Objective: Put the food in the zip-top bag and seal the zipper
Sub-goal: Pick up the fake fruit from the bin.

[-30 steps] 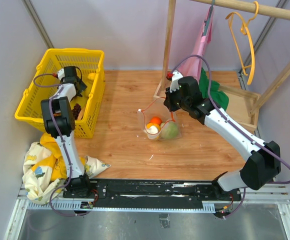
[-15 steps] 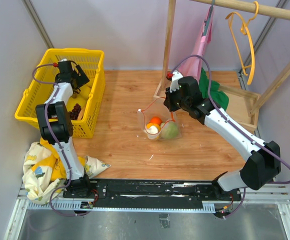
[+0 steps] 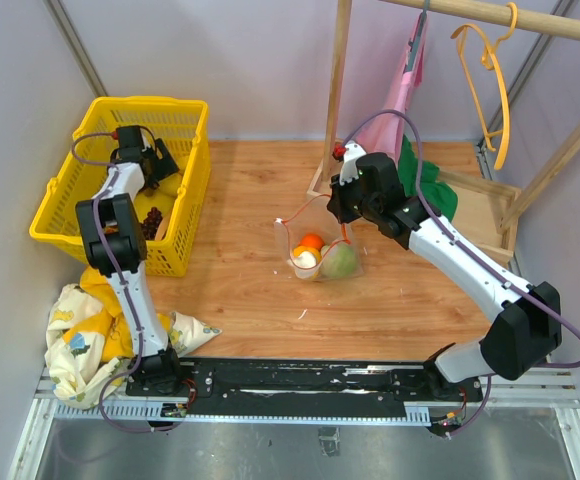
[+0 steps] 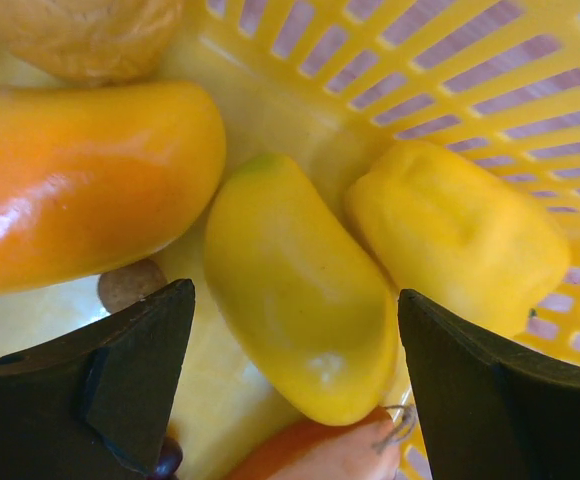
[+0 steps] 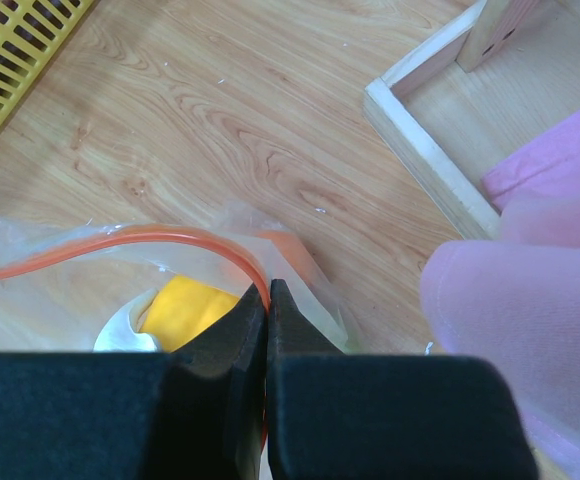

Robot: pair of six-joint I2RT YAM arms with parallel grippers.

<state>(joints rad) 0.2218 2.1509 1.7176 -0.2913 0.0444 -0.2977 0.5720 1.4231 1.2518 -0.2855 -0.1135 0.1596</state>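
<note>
The clear zip-top bag (image 3: pixel 300 228) stands open mid-table with an orange piece (image 3: pixel 312 241) and a green piece (image 3: pixel 341 262) of food inside. My right gripper (image 3: pixel 342 215) is shut on its orange-red zipper (image 5: pixel 150 240), holding that edge up; yellow food (image 5: pixel 195 305) shows through the plastic below. My left gripper (image 3: pixel 158 165) is down inside the yellow basket (image 3: pixel 170 255). Its jaws stand open on either side of a yellow toy fruit (image 4: pixel 300 320), apart from it. An orange fruit (image 4: pixel 80 190) and a yellow pepper (image 4: pixel 455 235) lie beside it.
A wooden rack (image 3: pixel 338 90) with a pink cloth (image 3: pixel 405 75) and an orange hanger (image 3: pixel 495 80) stands at the back right over a wooden tray (image 3: pixel 480 215) and green cloth (image 3: pixel 430 190). Printed cloths lie near the left arm's base.
My left wrist swung a little toward the back of the basket and returned, ending slightly higher, jaws open throughout. The right arm and the bag have not moved.
</note>
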